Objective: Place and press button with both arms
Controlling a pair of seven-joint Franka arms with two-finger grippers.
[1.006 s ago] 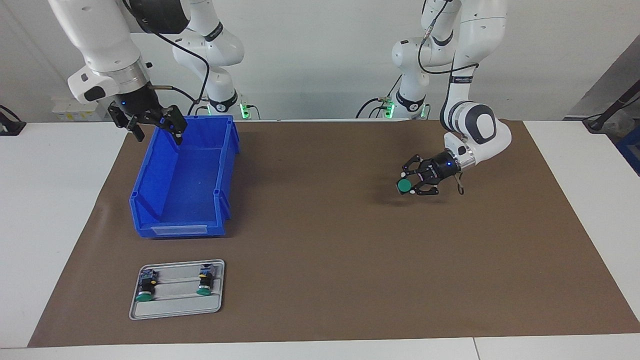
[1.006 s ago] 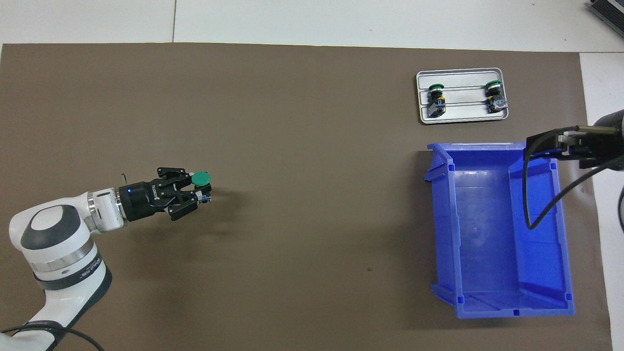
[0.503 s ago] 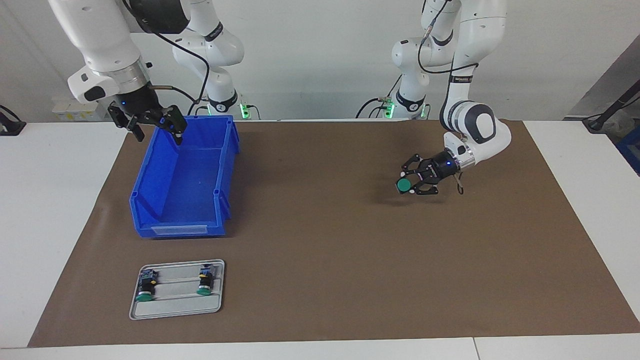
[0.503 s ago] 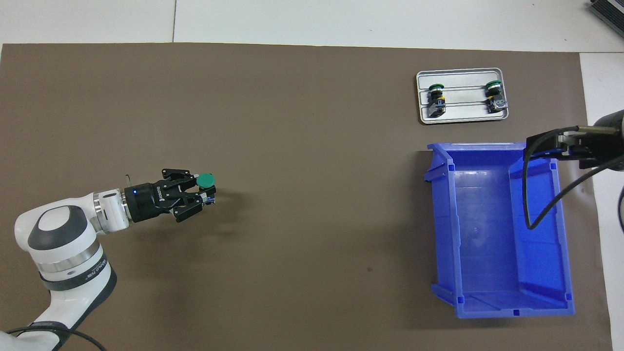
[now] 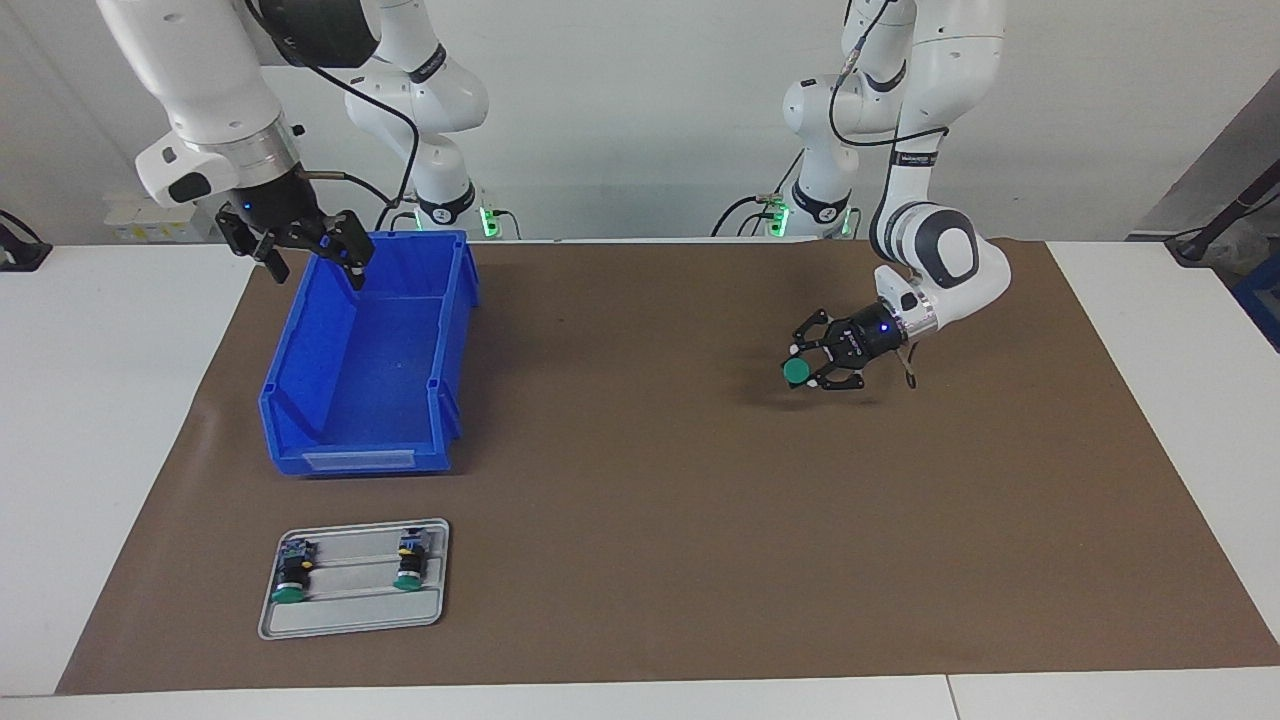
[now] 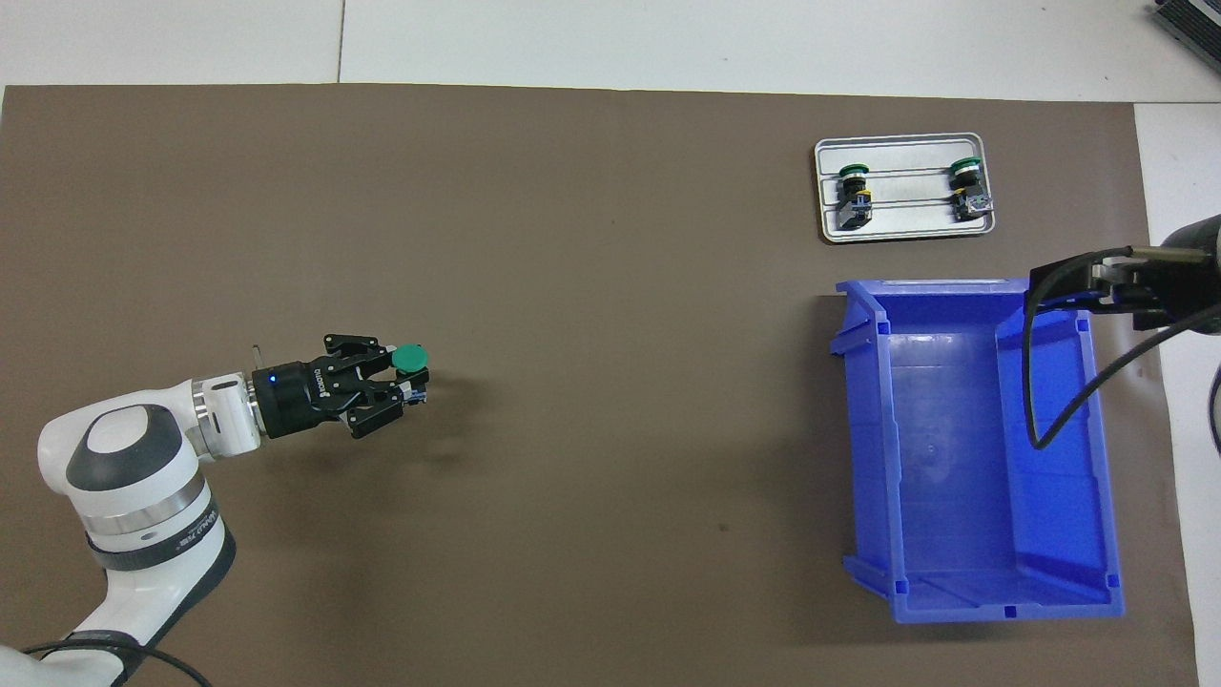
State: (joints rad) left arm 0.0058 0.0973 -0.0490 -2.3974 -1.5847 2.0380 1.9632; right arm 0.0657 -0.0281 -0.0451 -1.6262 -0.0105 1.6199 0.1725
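My left gripper [image 5: 808,368] is shut on a button [image 5: 796,372] with a round green cap and holds it just above the brown mat, toward the left arm's end of the table. In the overhead view the gripper [image 6: 408,374] points toward the table's middle, with the button's green cap [image 6: 411,357] at its tip. My right gripper [image 5: 305,252] is open and empty, up over the blue bin's end farthest from the robots. It also shows in the overhead view [image 6: 1087,286].
A blue bin [image 5: 300,400] stands on the mat at the right arm's end. Farther from the robots than the bin lies a grey tray [image 5: 350,620] with two more green-capped buttons [image 5: 290,578] [image 5: 408,570].
My left gripper has moved a little toward the table's middle with the button in it. The right arm has not moved.
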